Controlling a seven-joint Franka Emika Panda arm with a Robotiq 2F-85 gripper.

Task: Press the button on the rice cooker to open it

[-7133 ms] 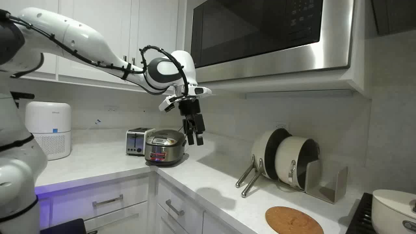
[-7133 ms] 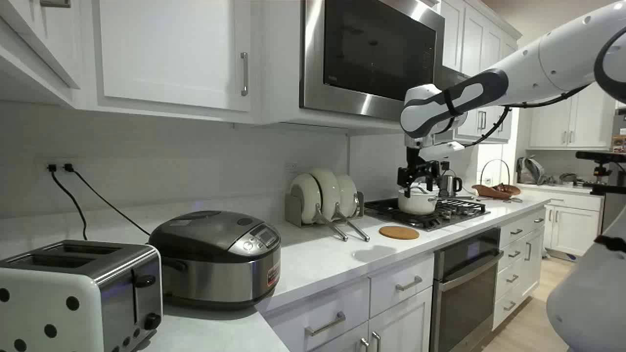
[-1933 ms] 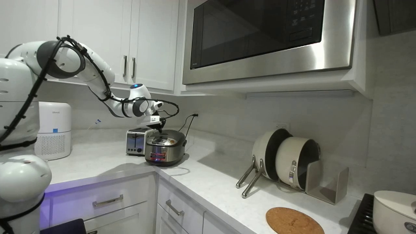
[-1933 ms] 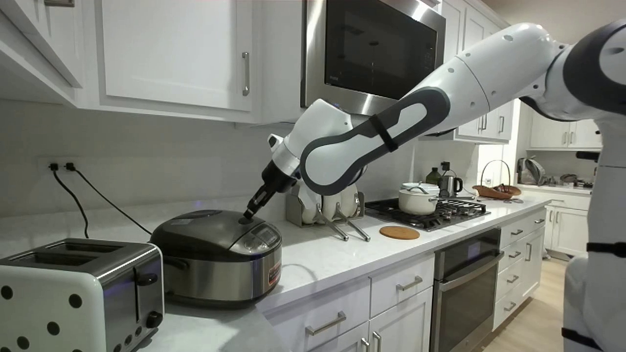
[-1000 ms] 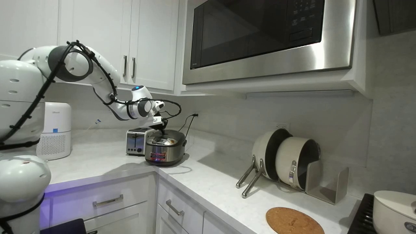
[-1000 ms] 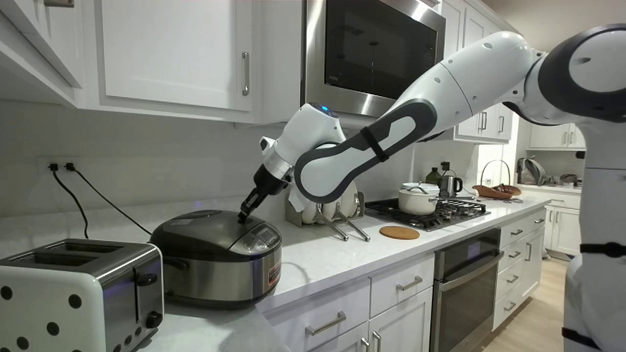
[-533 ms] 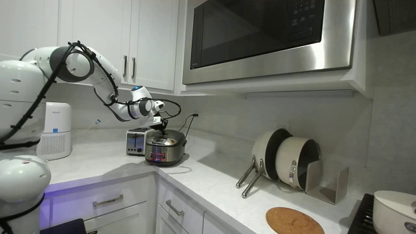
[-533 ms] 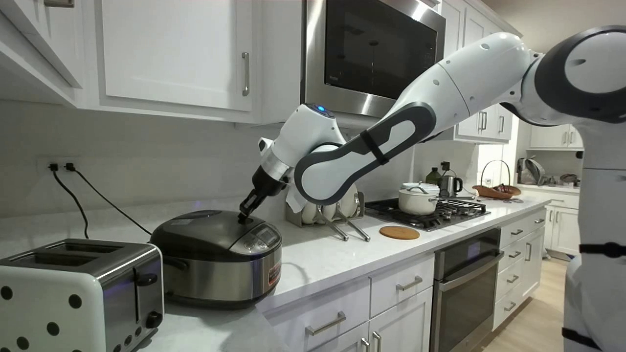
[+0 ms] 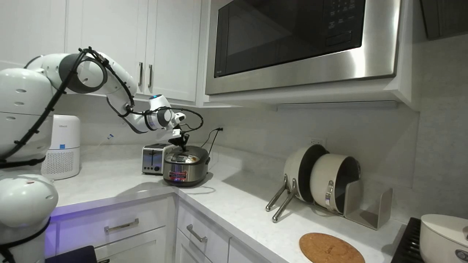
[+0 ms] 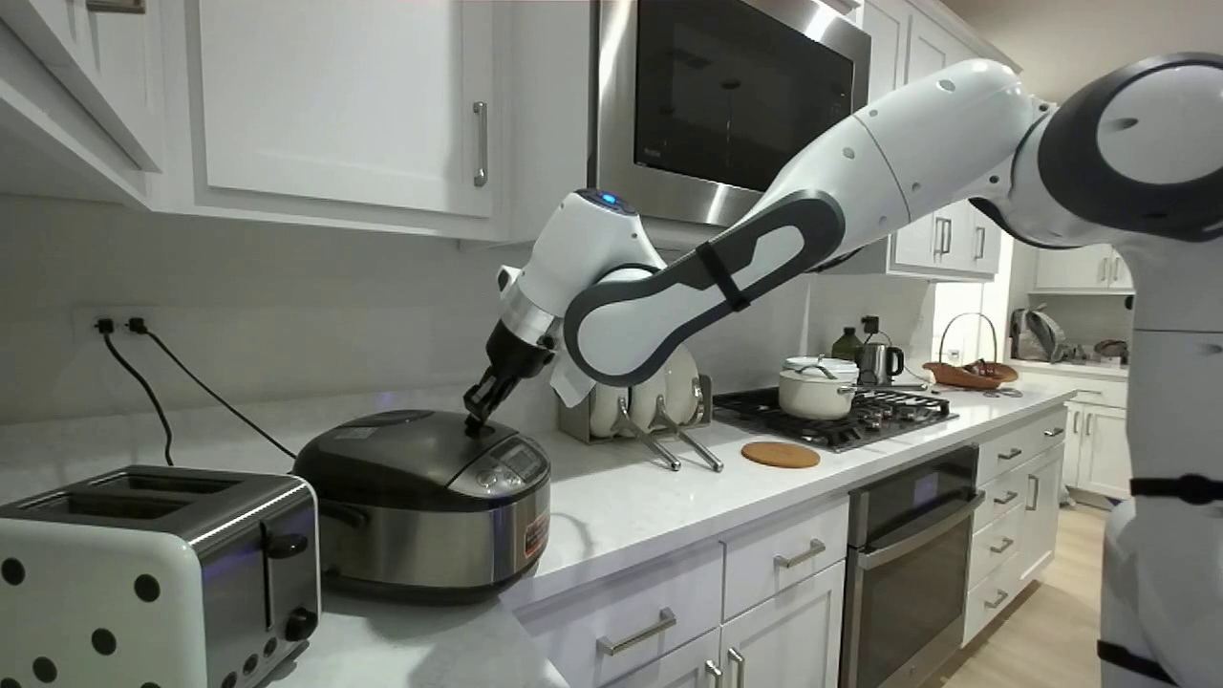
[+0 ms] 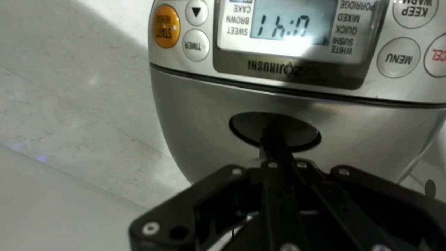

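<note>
The rice cooker (image 10: 420,549), silver with a dark rounded lid, stands in the counter corner with its lid down. On top, behind the display panel, lies its dark oval button (image 11: 245,125). My gripper (image 11: 274,137) is shut with nothing held, and its fingertips come down on the oval; they look in contact, though the dark tips blend into it. Part of the button is hidden behind them. An exterior view shows the gripper (image 10: 475,423) slanting down onto the button from the right. From a further angle, the gripper (image 9: 183,149) sits over the cooker's top.
A polka-dot toaster (image 10: 105,573) stands close beside the cooker. Power cords (image 10: 210,392) run from the wall behind. Wall cabinets and a microwave (image 9: 285,40) hang above. Along the counter are a pan rack (image 9: 365,215), a cork mat (image 9: 331,248) and a stove with a pot (image 10: 812,394).
Several seconds ago the arm was away from the cooker with jaws apart; it has since come onto the button, jaws shut. Lately the wrist has risen and steepened slightly, tips staying put. The lid stays down.
</note>
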